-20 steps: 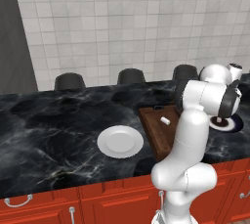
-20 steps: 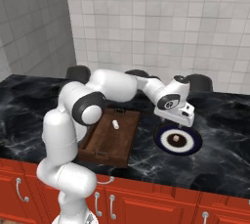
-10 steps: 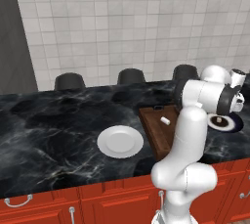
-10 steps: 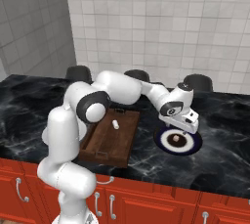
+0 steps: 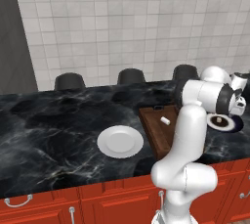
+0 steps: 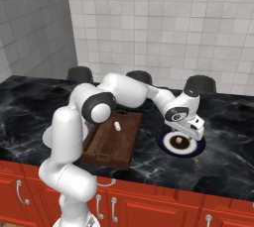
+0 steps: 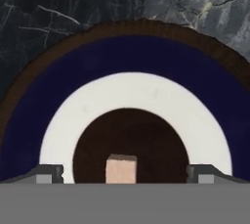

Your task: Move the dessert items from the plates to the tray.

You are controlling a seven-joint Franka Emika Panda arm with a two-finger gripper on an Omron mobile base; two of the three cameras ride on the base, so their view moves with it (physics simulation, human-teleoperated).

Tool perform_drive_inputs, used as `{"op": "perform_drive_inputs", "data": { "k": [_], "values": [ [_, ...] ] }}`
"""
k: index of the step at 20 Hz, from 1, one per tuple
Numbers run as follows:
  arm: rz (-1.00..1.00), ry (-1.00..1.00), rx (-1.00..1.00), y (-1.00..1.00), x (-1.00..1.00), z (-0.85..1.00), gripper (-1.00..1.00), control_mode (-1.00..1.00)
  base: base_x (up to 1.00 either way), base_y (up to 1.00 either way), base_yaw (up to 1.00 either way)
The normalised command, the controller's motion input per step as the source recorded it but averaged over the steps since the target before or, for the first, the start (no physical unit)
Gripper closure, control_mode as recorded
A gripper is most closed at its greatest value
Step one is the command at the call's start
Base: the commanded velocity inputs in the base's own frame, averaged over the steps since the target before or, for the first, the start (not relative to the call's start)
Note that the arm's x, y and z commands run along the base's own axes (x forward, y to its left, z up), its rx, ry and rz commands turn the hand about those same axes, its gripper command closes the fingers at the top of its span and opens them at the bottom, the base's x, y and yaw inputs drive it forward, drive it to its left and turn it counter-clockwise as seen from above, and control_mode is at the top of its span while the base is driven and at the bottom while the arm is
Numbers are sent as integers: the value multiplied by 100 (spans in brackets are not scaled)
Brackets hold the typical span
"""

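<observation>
From the left base view, the black marble bench (image 5: 53, 135) carries a plain white plate (image 5: 120, 141) near its front edge, with nothing on it. To the right of that plate sits the brown wooden tray (image 5: 157, 126), partly hidden behind the white arm, and a small white oblong piece (image 5: 165, 120) lies inside it. Further right, the navy-rimmed plate (image 5: 228, 122) shows a small tan lump (image 5: 219, 119) on its dark centre. The gripper hangs over this plate, but here it is mostly hidden behind the arm's wrist.

From the right base view, the tray (image 6: 104, 149) lies lengthwise towards the camera, and the white piece (image 6: 117, 126) rests near its far end. The navy-rimmed plate (image 6: 196, 147) sits just right of the tray, apart from it, with the tan lump (image 6: 177, 142) at its middle. The gripper (image 6: 190, 130) hovers low over the middle of this plate, close above the lump and not touching it.

In the hand view, the navy-rimmed plate (image 7: 136, 61) lies straight below, navy band, white ring and dark centre all showing. The tan lump (image 7: 120, 169) sits midway between the two fingers (image 7: 49, 174), which stand spread wide on either side of it and hold nothing.
</observation>
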Motion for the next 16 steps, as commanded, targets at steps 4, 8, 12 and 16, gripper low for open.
{"op": "perform_drive_inputs", "data": {
  "k": [4, 8, 12, 16],
  "values": [
    [-5, 0, 0, 0, -4, -15, -100, -100, 0, 0, 0],
    [-5, 0, 0, 0, 0, -18, -100, -100, 0, 0, 0],
    [-5, 0, 0, 0, 0, -19, -100, -100, 0, 0, 0],
    [-5, 0, 0, 0, 0, -14, -100, -100, 0, 0, 0]
  ]
}}
